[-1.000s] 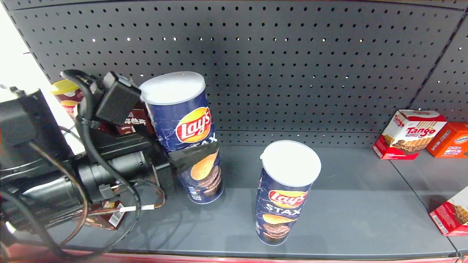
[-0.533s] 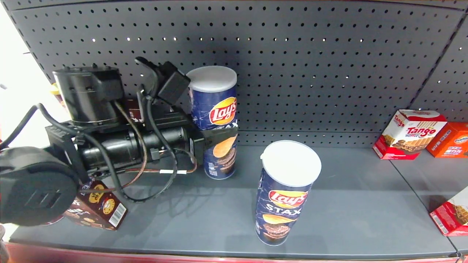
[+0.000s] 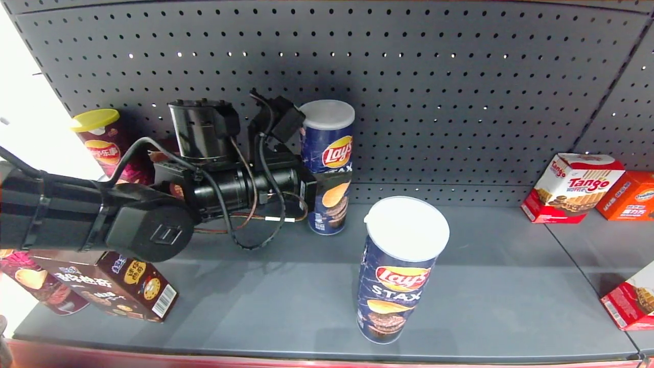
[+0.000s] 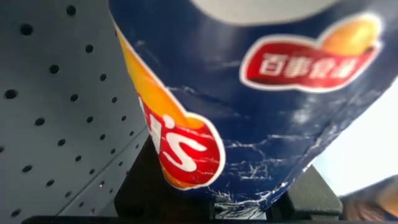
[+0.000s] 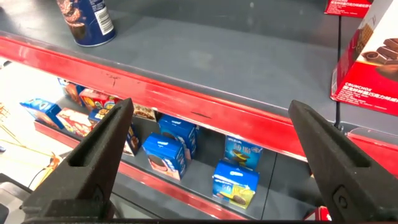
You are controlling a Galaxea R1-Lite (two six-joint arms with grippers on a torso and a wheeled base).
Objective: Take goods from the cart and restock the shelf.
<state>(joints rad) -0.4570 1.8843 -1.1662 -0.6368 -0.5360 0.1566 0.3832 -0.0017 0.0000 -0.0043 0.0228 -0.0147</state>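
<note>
My left gripper (image 3: pixel 327 179) is shut on a tall blue chips can (image 3: pixel 327 147) with a white lid. The can stands upright close to the pegboard back panel (image 3: pixel 434 92), its base at or just above the shelf deck (image 3: pixel 500 286). In the left wrist view the same can (image 4: pixel 249 112) sits right against the camera, with a dark finger (image 4: pixel 314 193) beside it. A second blue can (image 3: pixel 397 271) stands upright nearer the front edge and also appears as the can (image 5: pixel 87 22) in the right wrist view. My right gripper (image 5: pixel 214 168) hangs open in front of the shelf's red edge (image 5: pixel 186 99).
At the left stand a maroon can with a yellow lid (image 3: pixel 102 143), a brown box (image 3: pixel 120 286) and another maroon can (image 3: pixel 36 286). To the right are a red wafer box (image 3: pixel 572 186), an orange box (image 3: pixel 631 197) and a red box (image 3: pixel 628 299). Blue boxes (image 5: pixel 168 149) sit on the lower shelf.
My left arm has carried the blue can to the right and back toward the pegboard, lower over the deck. The front can has not moved.
</note>
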